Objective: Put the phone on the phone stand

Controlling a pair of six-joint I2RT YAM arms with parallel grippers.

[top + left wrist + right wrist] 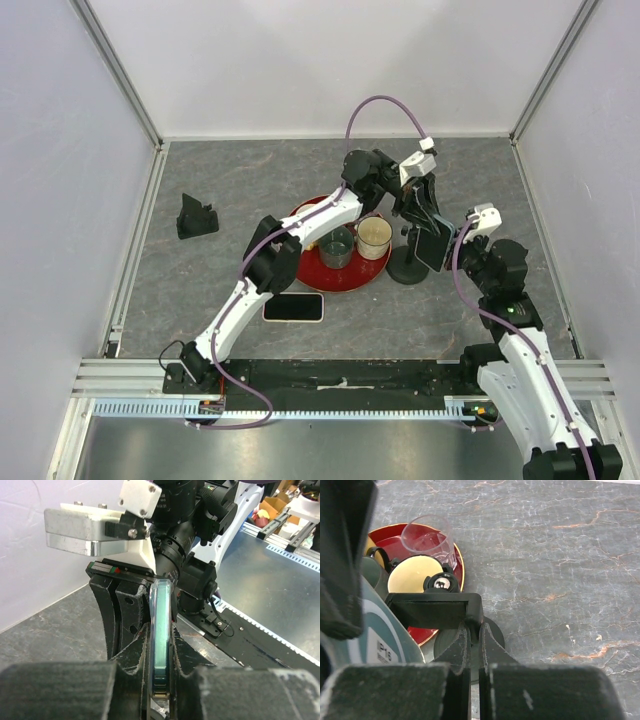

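Observation:
My left gripper (418, 208) reaches across the table and is shut on a dark phone (437, 244), holding it upright right by the top of the round-based black phone stand (408, 268). In the left wrist view the phone's teal edge (161, 645) sits clamped between my fingers (161, 630). My right gripper (457, 246) is shut on the edge of the stand's black cradle plate (432, 611), with its fingertips (475, 630) pinching it. The phone's back (375, 645) shows at the left, beside the cradle. A second phone (293, 307) lies flat on the table.
A red tray (340, 278) with a green cup (336, 247), a yellow-lined cup (374, 238) and a clear glass (427, 537) stands left of the stand. A second black stand (197, 217) sits far left. White walls enclose the table.

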